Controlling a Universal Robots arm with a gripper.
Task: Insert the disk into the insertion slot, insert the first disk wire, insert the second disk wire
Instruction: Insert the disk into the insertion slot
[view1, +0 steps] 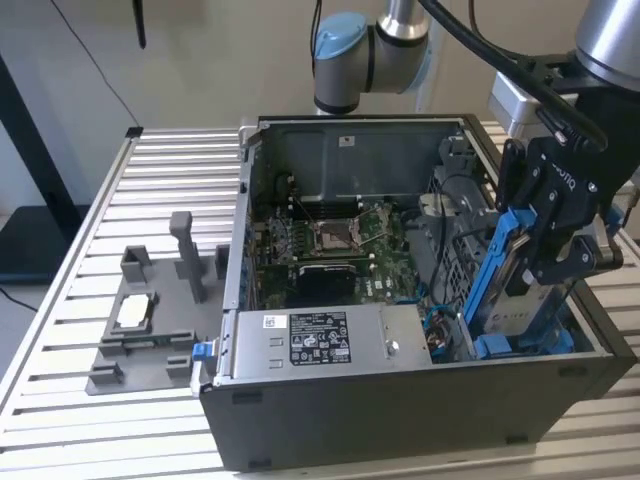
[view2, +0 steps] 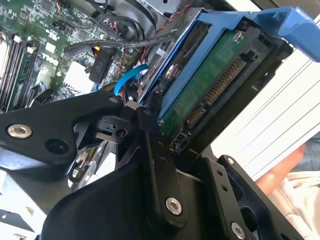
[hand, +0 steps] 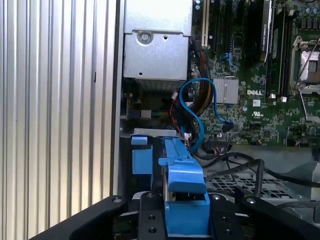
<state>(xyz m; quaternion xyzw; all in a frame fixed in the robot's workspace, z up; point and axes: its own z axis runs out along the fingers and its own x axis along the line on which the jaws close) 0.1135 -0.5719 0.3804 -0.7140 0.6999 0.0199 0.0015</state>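
At the case (view1: 400, 410) end on the exterior view's right, the claw (view1: 545, 265) pinches the blue-framed disk (view1: 510, 305), held on edge and tilted, lower end inside the case walls; the case stands on the desk (view1: 90, 430).

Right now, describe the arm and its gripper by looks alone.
The arm is silver-grey tubing with a light blue joint cap, and black cables run along it. The gripper is matte black with white lettering; its linked, bar-shaped fingers carry silver screws.
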